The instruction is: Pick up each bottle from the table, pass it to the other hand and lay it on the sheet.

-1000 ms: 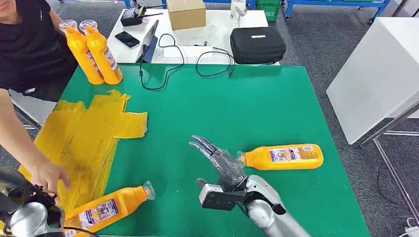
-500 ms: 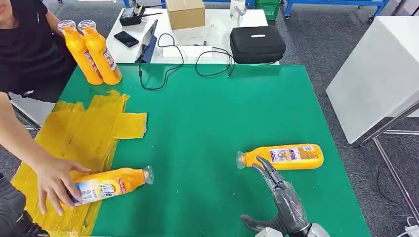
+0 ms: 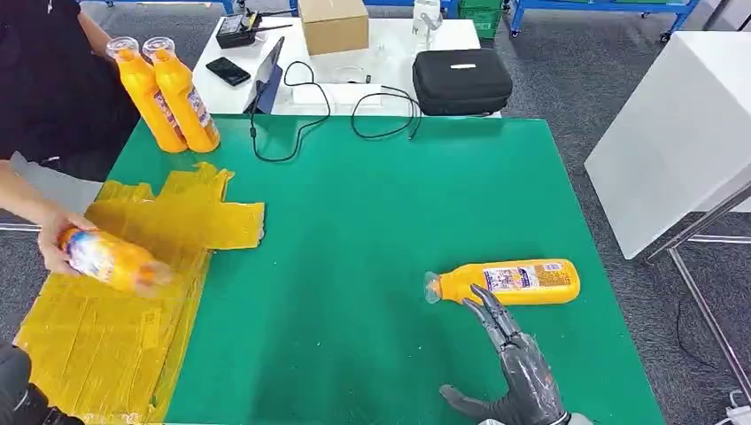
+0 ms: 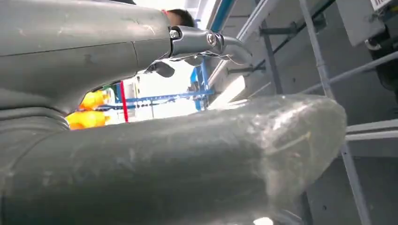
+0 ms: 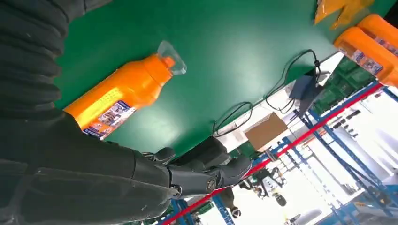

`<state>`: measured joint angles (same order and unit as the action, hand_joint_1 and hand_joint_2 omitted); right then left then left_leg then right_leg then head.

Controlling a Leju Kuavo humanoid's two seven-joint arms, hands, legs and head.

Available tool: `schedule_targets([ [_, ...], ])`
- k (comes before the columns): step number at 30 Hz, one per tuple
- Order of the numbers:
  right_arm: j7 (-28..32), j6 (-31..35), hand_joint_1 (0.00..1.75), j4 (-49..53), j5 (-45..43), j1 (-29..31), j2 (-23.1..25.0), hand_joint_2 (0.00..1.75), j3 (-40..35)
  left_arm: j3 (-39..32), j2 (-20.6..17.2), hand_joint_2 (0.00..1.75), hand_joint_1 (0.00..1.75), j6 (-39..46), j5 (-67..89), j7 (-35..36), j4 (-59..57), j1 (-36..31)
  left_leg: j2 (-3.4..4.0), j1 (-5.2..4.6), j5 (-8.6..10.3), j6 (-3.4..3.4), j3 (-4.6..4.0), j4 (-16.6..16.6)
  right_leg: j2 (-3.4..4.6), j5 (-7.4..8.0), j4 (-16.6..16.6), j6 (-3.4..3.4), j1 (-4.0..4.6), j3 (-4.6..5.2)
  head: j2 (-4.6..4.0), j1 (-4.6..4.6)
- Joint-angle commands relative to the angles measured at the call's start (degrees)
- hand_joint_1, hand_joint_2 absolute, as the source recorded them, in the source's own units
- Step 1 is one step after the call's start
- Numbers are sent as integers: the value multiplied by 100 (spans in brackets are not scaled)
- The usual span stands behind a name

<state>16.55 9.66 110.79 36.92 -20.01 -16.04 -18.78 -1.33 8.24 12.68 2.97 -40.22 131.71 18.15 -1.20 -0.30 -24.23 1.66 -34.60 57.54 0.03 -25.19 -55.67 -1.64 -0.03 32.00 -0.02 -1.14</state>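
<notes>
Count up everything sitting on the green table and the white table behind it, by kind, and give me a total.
Orange bottles on the green table: 3, two standing and one lying
Yellow sheet: 1
Cardboard box: 1
Black case: 1
Phone: 1
Tablet: 1
Black radio-like device: 1
White bottle-like container: 1
Total: at least 10, leaving out the cables and the bottle in the person's hand.

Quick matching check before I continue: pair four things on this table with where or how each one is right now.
Things:
1. lying bottle
2. blurred bottle
3. two upright bottles
4. right hand

States:
A. held by a person over the yellow sheet
B. standing at the green table's far left corner
C. open, fingers spread
D. on its side on the green surface

Pairs: 1-D, 2-A, 3-B, 4-C
</notes>
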Motion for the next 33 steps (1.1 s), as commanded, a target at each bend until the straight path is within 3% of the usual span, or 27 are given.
schedule_targets([
  [1,-20,13,0,-36,-24,14,-9,175,-37,170,-228,0,0,14,18,22,-46,17,11,1,-7,-11,15,-1,2,-6,3,0,1,-15,0,0],
  [10,-44,49,0,-58,-11,20,-24,175,-38,145,-223,0,0,-108,-89,22,-174,39,9,0,-6,-11,14,-1,0,-6,3,1,1,-14,0,0],
  [14,-603,585,0,-52,1237,-20,37,175,404,144,-3,0,0,-543,-136,22,-690,9,5,-3,-3,-8,16,-6,-3,-4,7,-1,-3,-15,0,0],
  [17,-948,600,0,17,1943,-157,19,175,1013,294,267,0,0,-581,41,23,-1290,-233,-8,-6,2,-4,16,-9,-14,-3,9,-3,-6,-16,0,2],
  [20,-724,154,0,90,1689,-391,-83,175,1702,337,273,0,0,-547,27,202,-1756,-568,-25,-8,3,-3,19,-5,-31,-7,7,-4,-7,14,0,0],
  [23,-379,-351,0,-244,1316,-229,-113,175,2220,35,57,0,0,-925,-88,561,-2312,-880,-21,-14,6,0,10,-11,-22,-3,9,-5,-12,40,0,0],
  [26,-280,-395,0,-309,1327,-190,-61,175,2300,-117,61,0,0,-1065,-137,499,-2394,-905,-5,-14,5,-2,17,-17,-9,3,18,-5,-10,-22,0,0],
  [33,-263,-411,0,-271,1387,-195,19,175,2260,-164,134,0,0,-1153,-126,494,-2310,-847,1,-10,5,6,15,-6,-7,2,9,-6,-6,-17,0,0],
])
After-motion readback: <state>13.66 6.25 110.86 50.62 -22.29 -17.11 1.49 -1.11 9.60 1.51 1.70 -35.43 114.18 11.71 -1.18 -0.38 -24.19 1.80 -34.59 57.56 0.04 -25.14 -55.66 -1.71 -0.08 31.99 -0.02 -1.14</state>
